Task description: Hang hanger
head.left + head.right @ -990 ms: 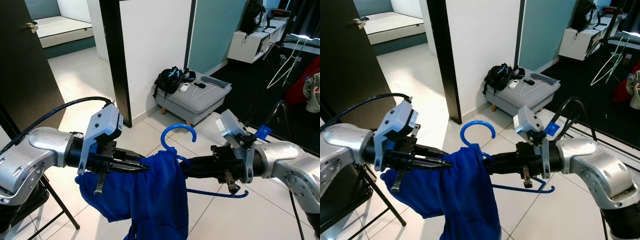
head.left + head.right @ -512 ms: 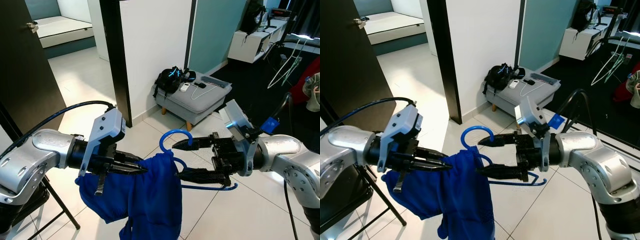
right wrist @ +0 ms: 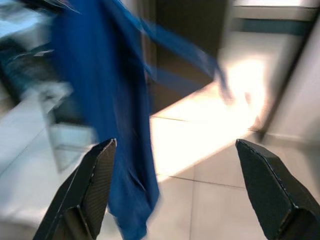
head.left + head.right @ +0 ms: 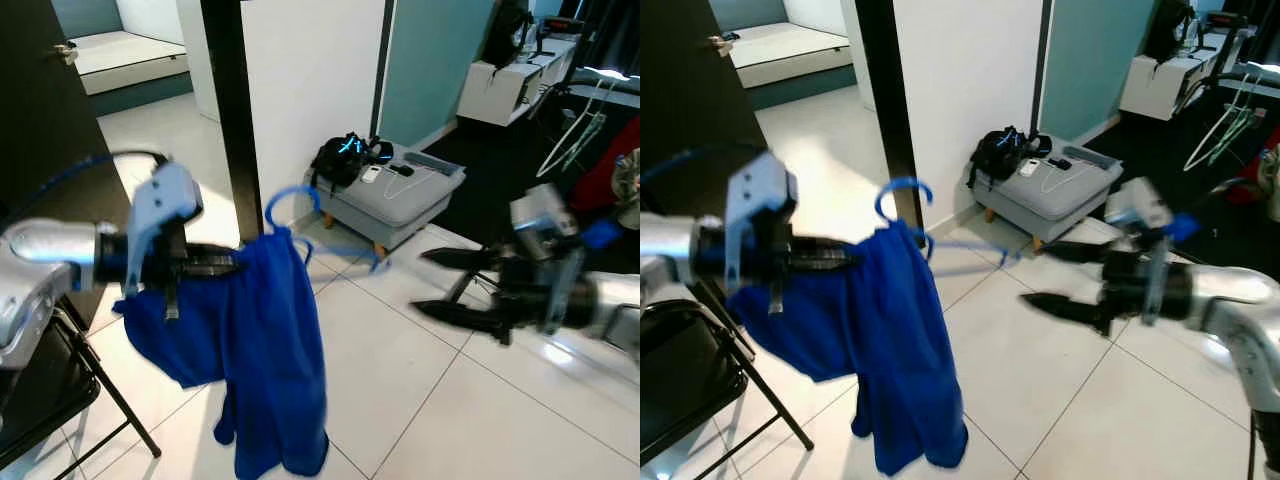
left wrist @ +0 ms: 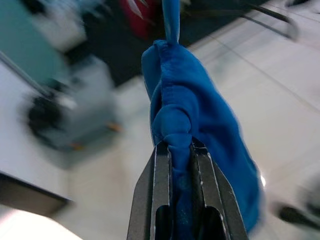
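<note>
The left claw grips the blue cloth on the hanger, while the right claw is wide open, apart.

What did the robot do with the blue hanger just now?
The right gripper opened, let go of the hanger and pulled away to the right. The left gripper carried hanger and blue cloth off to the left, and stays shut on the cloth.
</note>
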You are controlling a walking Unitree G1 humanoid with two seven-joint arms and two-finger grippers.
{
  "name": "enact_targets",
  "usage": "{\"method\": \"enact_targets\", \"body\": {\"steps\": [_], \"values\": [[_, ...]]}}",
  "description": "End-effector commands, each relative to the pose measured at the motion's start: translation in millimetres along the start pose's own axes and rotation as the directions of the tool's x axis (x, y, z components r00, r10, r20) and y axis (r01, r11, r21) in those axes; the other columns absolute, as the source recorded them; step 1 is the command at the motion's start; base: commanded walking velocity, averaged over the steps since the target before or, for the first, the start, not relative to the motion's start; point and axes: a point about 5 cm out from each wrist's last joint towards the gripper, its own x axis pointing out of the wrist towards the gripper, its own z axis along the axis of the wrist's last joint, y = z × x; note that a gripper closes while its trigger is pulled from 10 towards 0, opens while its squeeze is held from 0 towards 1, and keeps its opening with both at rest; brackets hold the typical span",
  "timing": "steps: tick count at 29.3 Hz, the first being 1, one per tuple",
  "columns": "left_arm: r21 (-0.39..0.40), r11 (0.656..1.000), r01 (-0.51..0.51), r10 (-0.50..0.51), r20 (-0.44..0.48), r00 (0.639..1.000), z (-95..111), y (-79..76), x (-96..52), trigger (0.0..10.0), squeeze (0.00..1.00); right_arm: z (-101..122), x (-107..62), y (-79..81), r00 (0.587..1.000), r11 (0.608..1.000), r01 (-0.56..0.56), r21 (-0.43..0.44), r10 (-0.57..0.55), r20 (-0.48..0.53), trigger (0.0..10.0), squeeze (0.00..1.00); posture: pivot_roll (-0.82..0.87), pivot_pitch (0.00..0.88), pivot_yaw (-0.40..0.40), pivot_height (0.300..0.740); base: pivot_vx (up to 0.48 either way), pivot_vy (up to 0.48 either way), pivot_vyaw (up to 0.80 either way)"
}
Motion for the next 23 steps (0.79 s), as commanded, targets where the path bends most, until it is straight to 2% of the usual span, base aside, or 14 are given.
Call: {"method": "enact_targets", "body": {"steps": [1,3,6,7,8,10,12,13,15,16,17,20,23], "values": [[0.043,0.997,-0.058,0.054,0.085,0.995,15.0,8.3,-2.5,0.0,0.0,-6.4,-7.0,-3.3,0.997,0.997,0.068,0.045,-0.069,0.035,10.0,0.0,0.02,0.0,0.018,0.74,0.0,0.0,0.0],[0.043,0.997,-0.058,0.054,0.085,0.995,15.0,8.3,-2.5,0.0,0.0,-6.4,-7.0,-3.3,0.997,0.997,0.068,0.045,-0.069,0.035,10.0,0.0,0.02,0.0,0.018,0.74,0.0,0.0,0.0],[0.108,0.978,-0.181,0.154,0.219,0.963,40.2,27.8,-5.4,0.0,0.0,-25.2,-14.7,-11.6,0.966,0.955,0.188,0.229,-0.223,0.134,10.0,0.0,0.01,0.0,0.028,0.74,0.0,0.0,0.0],[0.108,0.978,-0.181,0.154,0.219,0.963,40.2,27.8,-5.4,0.0,0.0,-25.2,-14.7,-11.6,0.966,0.955,0.188,0.229,-0.223,0.134,10.0,0.0,0.01,0.0,0.028,0.74,0.0,0.0,0.0],[0.111,0.975,-0.192,0.158,0.259,0.953,46.7,30.2,-6.3,0.0,0.0,-30.0,-14.1,-13.6,0.958,0.941,0.212,0.264,-0.254,0.135,10.0,0.0,0.01,0.0,0.028,0.74,0.0,0.0,0.0],[0.111,0.975,-0.192,0.158,0.259,0.953,46.7,30.2,-6.3,0.0,0.0,-30.0,-14.1,-13.6,0.958,0.941,0.212,0.264,-0.254,0.135,10.0,0.0,0.01,0.0,0.028,0.74,0.0,0.0,0.0],[0.115,0.982,-0.15,0.101,0.348,0.932,59.6,28.2,-5.7,0.0,0.0,-43.0,-3.5,-13.2,0.952,0.913,0.243,0.328,-0.29,0.102,10.0,0.0,0.01,0.0,0.031,0.74,0.0,0.0,0.0],[0.12,0.985,-0.124,0.068,0.387,0.92,65.2,25.8,-4.6,3.6,0.0,-50.0,4.9,-9.8,0.954,0.9,0.238,0.365,-0.288,0.088,10.0,0.0,0.01,0.0,0.031,0.74,0.0,0.0,0.0],[0.12,0.985,-0.124,0.068,0.387,0.92,65.2,25.8,-4.6,3.6,0.0,-50.0,4.9,-9.8,0.954,0.9,0.238,0.365,-0.288,0.088,10.0,0.0,0.01,0.0,0.031,0.74,0.0,0.0,0.0],[0.126,0.986,-0.109,0.048,0.409,0.911,68.5,24.3,-4.0,3.6,0.0,-54.2,10.4,-7.3,0.955,0.892,0.233,0.389,-0.284,0.08,10.0,0.0,0.01,0.0,0.031,0.74,0.0,0.0,0.0],[0.136,0.987,-0.09,0.02,0.447,0.894,74.4,22.4,-1.8,10.0,0.0,-60.4,21.9,1.7,0.965,0.886,0.204,0.417,-0.254,0.069,10.0,0.0,0.01,0.0,0.031,0.74,0.0,0.0,0.0],[0.139,0.986,-0.089,0.016,0.456,0.89,75.5,22.5,-1.1,10.0,0.0,-61.3,24.0,4.0,0.965,0.883,0.201,0.424,-0.252,0.068,10.0,0.0,0.01,0.0,0.031,0.74,0.0,0.0,0.0],[0.137,0.988,-0.07,-0.011,0.519,0.855,84.4,20.6,5.1,10.0,0.0,-62.4,38.9,19.4,0.984,0.896,0.137,0.422,-0.174,0.051,10.0,0.0,0.01,0.0,0.035,0.74,0.0,0.0,0.0]]}}
